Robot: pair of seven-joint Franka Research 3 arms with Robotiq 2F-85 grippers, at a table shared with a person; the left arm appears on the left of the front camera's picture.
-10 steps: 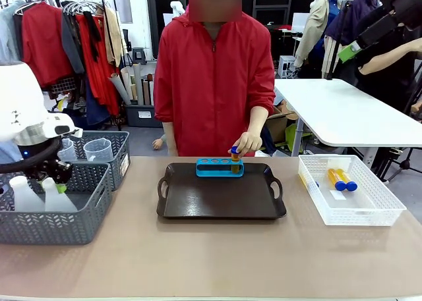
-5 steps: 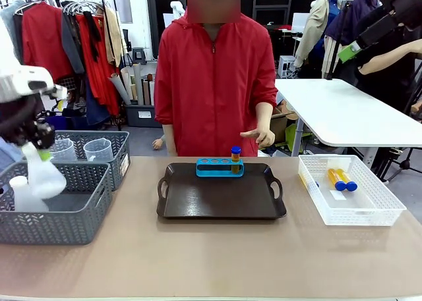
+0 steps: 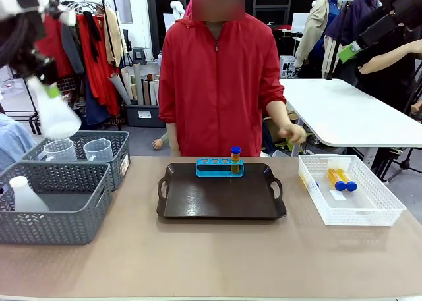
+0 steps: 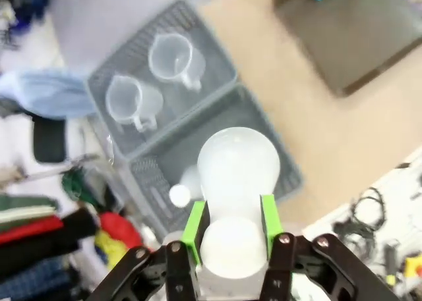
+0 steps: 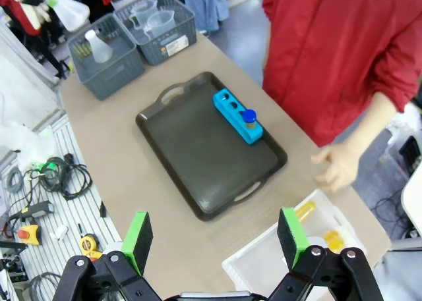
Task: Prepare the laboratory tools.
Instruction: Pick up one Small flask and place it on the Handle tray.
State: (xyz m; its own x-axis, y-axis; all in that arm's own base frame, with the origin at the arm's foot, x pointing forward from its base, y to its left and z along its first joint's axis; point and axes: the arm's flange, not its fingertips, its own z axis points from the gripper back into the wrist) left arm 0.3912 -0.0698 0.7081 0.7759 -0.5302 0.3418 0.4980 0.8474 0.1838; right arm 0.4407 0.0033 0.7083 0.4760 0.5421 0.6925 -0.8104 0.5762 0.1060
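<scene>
My left gripper [image 3: 47, 85] hangs high at the left, above the grey baskets, shut on the neck of a translucent white conical flask [image 3: 58, 118]. In the left wrist view the green pads [image 4: 195, 222] clamp the flask [image 4: 239, 164] from both sides. A second flask [image 3: 25, 194] stands in the near basket. Two clear handled beakers [image 3: 99, 149] sit in the far basket. A blue tube rack [image 3: 219, 167] on the dark tray [image 3: 221, 199] holds one orange tube with a blue cap [image 3: 235, 156]. Two more tubes [image 3: 341, 179] lie in the white mesh bin. My right gripper [image 5: 214, 238] is open, high above the table's right end.
A person in a red jacket stands behind the tray, one hand [image 3: 295, 134] raised over the gap between tray and white mesh bin [image 3: 382, 209]. The grey baskets [image 3: 53, 222] take up the table's left end. Bare tabletop lies in front of the tray.
My left gripper has lifted the flask out of the near basket and well above it. The person's hand has let go of the tube in the rack and drawn back to the right.
</scene>
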